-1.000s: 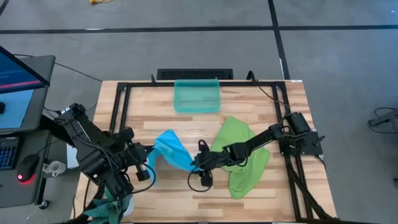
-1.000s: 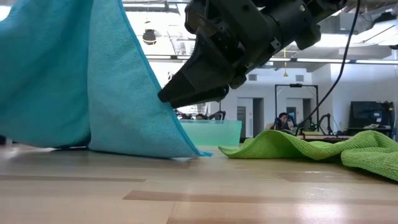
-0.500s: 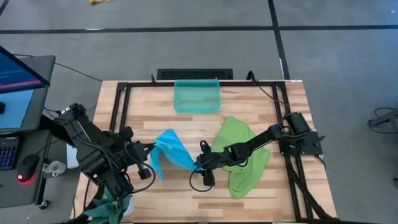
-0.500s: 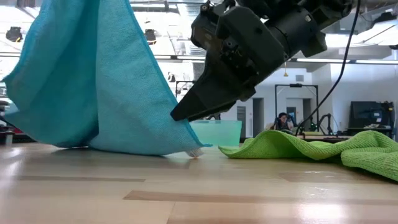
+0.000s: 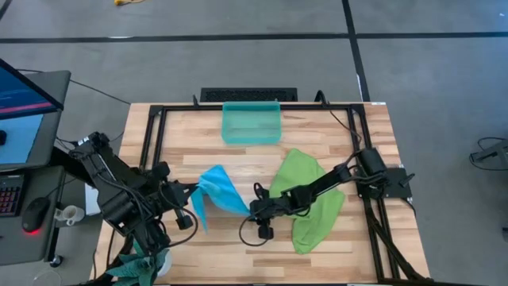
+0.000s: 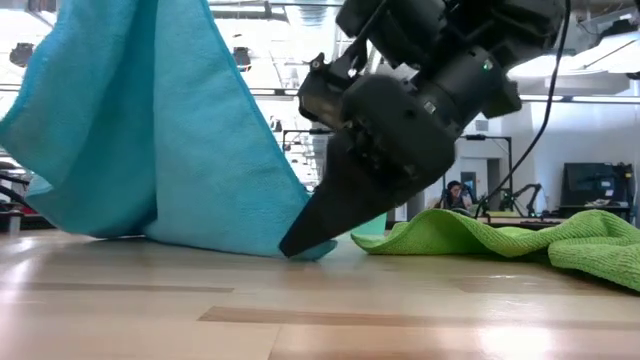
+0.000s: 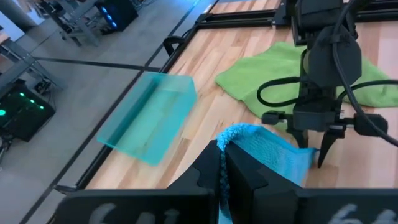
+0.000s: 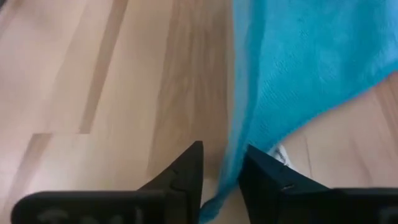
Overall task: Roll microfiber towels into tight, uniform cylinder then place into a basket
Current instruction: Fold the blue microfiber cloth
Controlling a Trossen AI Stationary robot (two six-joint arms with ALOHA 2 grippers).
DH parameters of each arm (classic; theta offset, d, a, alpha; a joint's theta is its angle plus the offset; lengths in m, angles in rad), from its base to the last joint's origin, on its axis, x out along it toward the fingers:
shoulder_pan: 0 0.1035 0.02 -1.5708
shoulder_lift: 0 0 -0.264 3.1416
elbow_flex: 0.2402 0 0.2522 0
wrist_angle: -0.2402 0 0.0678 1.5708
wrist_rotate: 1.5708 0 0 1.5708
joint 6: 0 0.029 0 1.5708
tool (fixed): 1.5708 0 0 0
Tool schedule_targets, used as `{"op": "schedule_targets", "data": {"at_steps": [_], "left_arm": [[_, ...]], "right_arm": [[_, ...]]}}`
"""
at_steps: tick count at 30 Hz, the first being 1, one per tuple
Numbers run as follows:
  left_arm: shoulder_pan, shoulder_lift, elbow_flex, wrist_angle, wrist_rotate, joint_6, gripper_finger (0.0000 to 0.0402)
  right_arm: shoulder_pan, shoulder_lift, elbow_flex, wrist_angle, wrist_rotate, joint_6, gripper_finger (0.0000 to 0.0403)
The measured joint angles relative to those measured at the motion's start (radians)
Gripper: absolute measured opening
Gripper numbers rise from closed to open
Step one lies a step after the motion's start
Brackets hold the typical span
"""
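Note:
The sky-blue towel [image 5: 218, 191] hangs in a raised peak from my left gripper [image 5: 194, 193], which is shut on it, and its lower edge rests on the table [image 6: 200, 238]. My right gripper [image 5: 254, 211] is open and points down at the towel's right-hand lower corner [image 6: 310, 245], with its fingertips at the table top. The lime green towel [image 5: 308, 199] lies crumpled flat under my right arm. The see-through teal basket [image 5: 252, 121] stands at the table's far edge. My left gripper pinches a bunched upper part of the blue towel [image 7: 233, 134] between its two shut fingers. The cloth sticks out past the fingertips and hangs down from them to the table. My right gripper has the towel's lower edge [image 8: 227, 177] running between its two fingers [image 8: 186, 171]. I cannot tell whether they touch it.
A darker teal-green cloth [image 5: 135, 266] hangs off the table's near left corner. A black frame [image 5: 155, 135] runs along the table's edges. A desk with a monitor [image 5: 24, 95] stands left of the table. Bare wood lies near the front edge [image 5: 230, 254].
My right gripper has gone down along the blue towel's right edge to the table and has tipped steeper, with its fingertips now at the towel's lower corner. The hanging towel has shifted a little toward the right gripper.

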Motion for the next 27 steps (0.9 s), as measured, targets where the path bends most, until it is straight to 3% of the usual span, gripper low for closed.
{"op": "schedule_targets", "data": {"at_steps": [7, 14, 17, 27], "left_arm": [[0.0, 0.0, 0.0, 0.0, 0.011, 0.001, 0.0], [0.0, 0.0, 0.0, -0.001, 0.053, 0.016, 0.0], [0.0, 0.0, 0.0, -0.003, 0.063, 0.024, 0.0], [0.004, -0.006, 0.0, -0.018, 0.299, 0.069, 0.0]], "right_arm": [[0.0, -0.045, 0.0, -0.094, -0.008, 0.001, 0.0107], [0.0, -0.048, 0.0, -0.112, -0.008, 0.0, 0.0018], [0.0, -0.048, 0.0, -0.128, -0.008, -0.007, 0.0015], [-0.011, -0.106, 0.126, -0.455, 0.034, -0.059, 0.0012]]}}
